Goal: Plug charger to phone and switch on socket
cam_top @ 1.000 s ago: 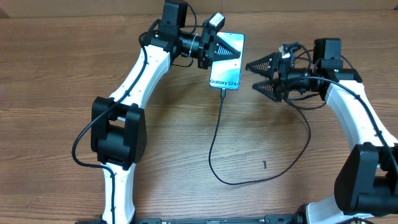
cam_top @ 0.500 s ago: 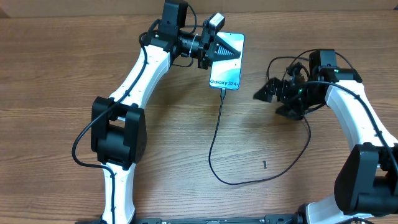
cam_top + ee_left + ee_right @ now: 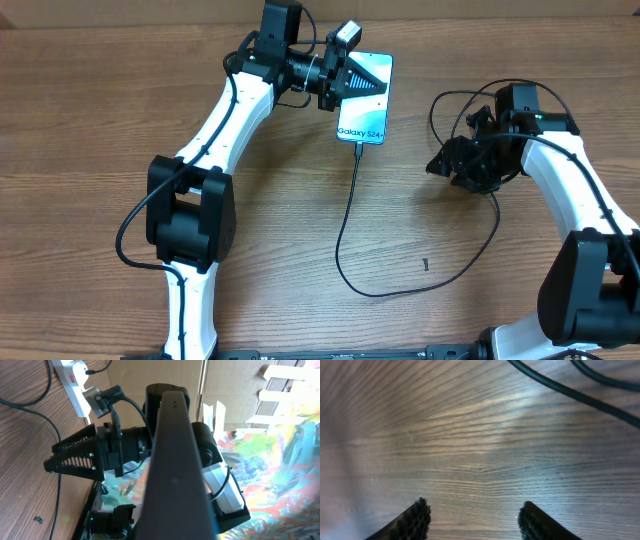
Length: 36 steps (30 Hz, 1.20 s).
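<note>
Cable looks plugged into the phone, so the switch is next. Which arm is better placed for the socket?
Right, probably. The right gripper hangs open and empty, and the left wrist view shows the socket beyond it. The left gripper is shut at the phone.

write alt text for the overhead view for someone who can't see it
A lit Galaxy S24+ phone is held up above a wooden table, the left gripper gripping it from its left side and a thin black charger cable looping from its bottom edge down and round to the right. The right gripper hangs over bare wood to the phone's right.
</note>
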{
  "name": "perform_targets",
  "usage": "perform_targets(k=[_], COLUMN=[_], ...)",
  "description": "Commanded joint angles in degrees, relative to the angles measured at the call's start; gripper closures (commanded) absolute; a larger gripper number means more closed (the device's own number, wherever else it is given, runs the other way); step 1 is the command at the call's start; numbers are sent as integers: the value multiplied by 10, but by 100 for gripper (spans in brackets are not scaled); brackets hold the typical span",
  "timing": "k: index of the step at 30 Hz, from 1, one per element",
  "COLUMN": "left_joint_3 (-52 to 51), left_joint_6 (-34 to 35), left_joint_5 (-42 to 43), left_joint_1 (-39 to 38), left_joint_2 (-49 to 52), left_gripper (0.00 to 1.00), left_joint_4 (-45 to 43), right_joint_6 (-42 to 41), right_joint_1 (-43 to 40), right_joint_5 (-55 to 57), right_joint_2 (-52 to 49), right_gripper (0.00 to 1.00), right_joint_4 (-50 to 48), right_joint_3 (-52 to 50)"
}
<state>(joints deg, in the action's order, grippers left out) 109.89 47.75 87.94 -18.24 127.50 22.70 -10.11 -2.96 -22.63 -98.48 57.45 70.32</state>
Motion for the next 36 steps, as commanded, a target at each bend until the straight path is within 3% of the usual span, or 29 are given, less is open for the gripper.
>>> perform_targets(k=[1, 3, 5, 9, 10, 13, 14, 15, 22, 31, 33, 34, 35, 36], left_joint_3=[8, 8, 8, 8, 8, 8, 8, 8, 8, 8, 8, 8, 8, 8], left_joint_6=[-14, -15, -15, -15, -15, -15, -15, -15, -15, -14, -14, -14, -15, -15], left_joint_5=[27, 27, 27, 27, 27, 27, 27, 27, 27, 27, 27, 27, 27, 27], left_joint_1=[2, 2, 2, 2, 2, 2, 2, 2, 2, 2, 2, 2, 2, 2], left_joint_2=[-19, -19, -19, -19, -19, -19, -19, -19, -19, -19, -19, -19, -19, -19], left_gripper=[96, 96, 96, 96, 96, 96, 96, 96, 96, 96, 96, 96, 96, 96], left_joint_4=[-2, -2, -2, -2, -2, -2, -2, -2, -2, -2, -2, -2, -2, -2], right_joint_6=[-3, -3, -3, -27, -38, -62, -66, -66, -65, -8, 9, 16, 17, 17], right_joint_1=[3, 6, 10, 21, 23, 28, 29, 30, 30, -2, -8, -9, -10, -10], right_joint_5=[8, 8, 8, 31, 49, 98, 107, 109, 83, -102, -115, -119, -122, -122], right_joint_2=[3, 3, 3, 3, 3, 3, 3, 3, 3, 6, 8, 8, 8, 8], right_gripper=[66, 75, 78, 68, 62, 19, 10, 8, 12, 18, 15, 11, 0, 0], right_joint_4=[-11, -20, -32, -64, -72, -104, -114, -125, -141, -16, 30, 47, 64, 81], right_joint_3=[-22, -34, -49, -85, -94, -125, -135, -145, -153, 10, 54, 69, 83, 93])
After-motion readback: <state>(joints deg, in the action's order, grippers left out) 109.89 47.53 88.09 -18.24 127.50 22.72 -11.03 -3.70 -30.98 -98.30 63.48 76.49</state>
